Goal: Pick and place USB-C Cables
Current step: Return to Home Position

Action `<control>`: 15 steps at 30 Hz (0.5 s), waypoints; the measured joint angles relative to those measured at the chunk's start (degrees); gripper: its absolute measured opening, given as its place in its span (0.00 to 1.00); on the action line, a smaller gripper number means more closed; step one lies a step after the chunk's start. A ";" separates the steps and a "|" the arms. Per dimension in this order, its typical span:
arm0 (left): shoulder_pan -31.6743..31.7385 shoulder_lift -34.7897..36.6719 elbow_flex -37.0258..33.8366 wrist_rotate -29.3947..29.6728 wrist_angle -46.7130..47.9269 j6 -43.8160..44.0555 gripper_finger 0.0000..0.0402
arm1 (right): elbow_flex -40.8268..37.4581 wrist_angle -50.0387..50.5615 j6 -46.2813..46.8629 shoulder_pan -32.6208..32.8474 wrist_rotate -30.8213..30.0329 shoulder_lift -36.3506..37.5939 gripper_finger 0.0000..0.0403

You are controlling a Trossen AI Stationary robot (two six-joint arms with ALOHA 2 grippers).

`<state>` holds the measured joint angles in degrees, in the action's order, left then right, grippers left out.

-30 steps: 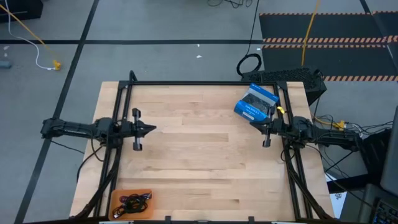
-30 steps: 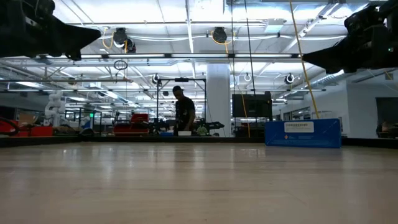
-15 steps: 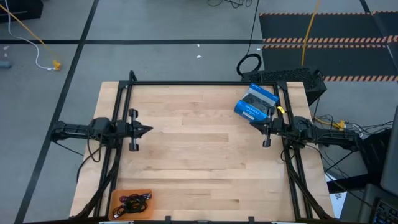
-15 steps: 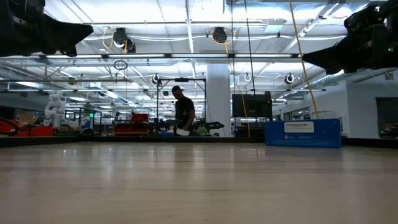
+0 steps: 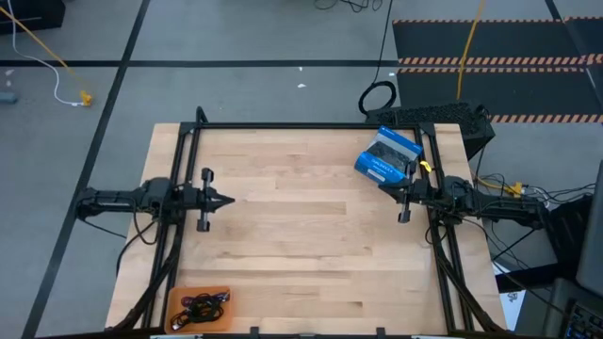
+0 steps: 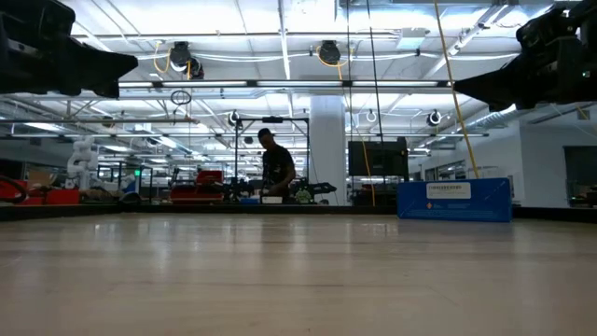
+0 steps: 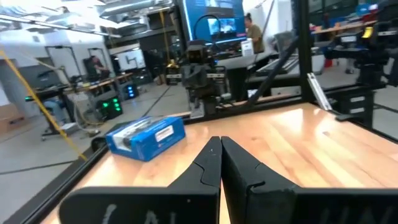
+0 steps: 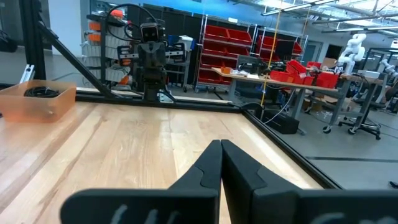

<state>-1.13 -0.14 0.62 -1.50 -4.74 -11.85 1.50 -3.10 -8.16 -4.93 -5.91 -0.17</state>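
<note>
The thin dark USB-C cables, apparently all three, lie in the orange plastic bin at the pale wooden worktop's near left corner. The left gripper and right gripper, both pressed together and empty, should retract level above it.

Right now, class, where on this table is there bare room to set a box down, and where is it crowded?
Bare: the middle of the table between the left end effector and right end effector, and the edge strip beside the orange bin. Crowded: the blue box by the right end effector; the bin corner, holding cables.
</note>
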 joint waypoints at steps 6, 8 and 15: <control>1.58 0.00 0.00 -1.24 1.64 2.27 0.01 | 0.00 -0.02 0.00 0.00 0.00 0.01 0.00; 1.54 -0.15 0.00 -1.19 3.88 3.53 0.03 | 0.00 -0.04 0.00 0.00 0.00 0.01 0.00; 1.54 -0.96 0.00 -1.06 3.19 1.93 0.05 | 0.00 -0.04 -0.02 0.00 -0.02 0.00 0.00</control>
<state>0.40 -1.10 0.62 -2.57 -1.54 -9.92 1.50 -3.14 -8.19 -4.93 -5.93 -0.18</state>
